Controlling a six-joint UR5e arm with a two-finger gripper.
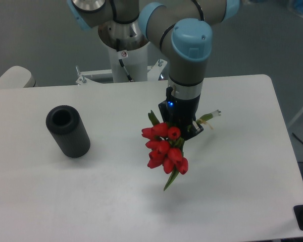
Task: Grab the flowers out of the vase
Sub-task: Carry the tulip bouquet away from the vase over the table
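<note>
Red tulip flowers (164, 149) hang just below and in front of our claw (184, 130), which is closed on their stems, light, floppy and best pinched there rather than at the buds, while the dark vase (67, 131) stands well off to its side.

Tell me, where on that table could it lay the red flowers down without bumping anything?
The table looks bare along the front edge, at the right side, and between the vase and the flowers. It is crowded only under the gripper, where the bunch hangs, and at the vase on the left.
</note>
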